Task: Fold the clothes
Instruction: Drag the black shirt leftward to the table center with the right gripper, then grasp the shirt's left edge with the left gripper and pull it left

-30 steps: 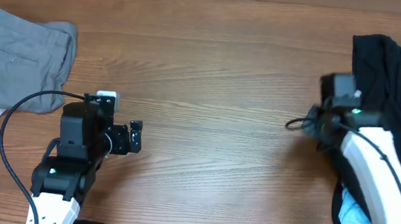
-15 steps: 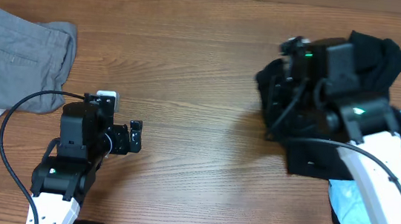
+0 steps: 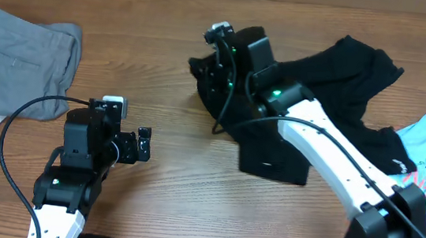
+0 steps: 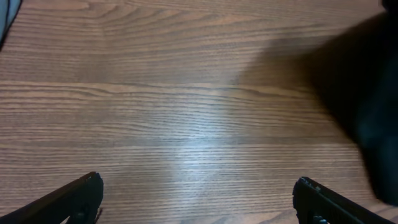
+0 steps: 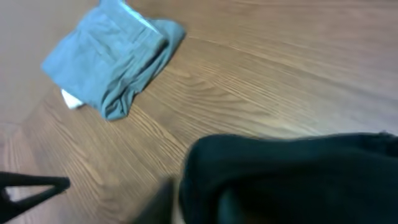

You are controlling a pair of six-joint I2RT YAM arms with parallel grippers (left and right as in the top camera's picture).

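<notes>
The black shirt (image 3: 344, 77) now lies dragged toward the middle of the surface (image 3: 191, 180), the right end effector (image 3: 212, 67) clamped on it, ready for spreading

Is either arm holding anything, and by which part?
The right gripper seems to hold the black short-sleeved fabric shirt by its bunched left end, jaws hidden. The left gripper is open and empty.
</notes>
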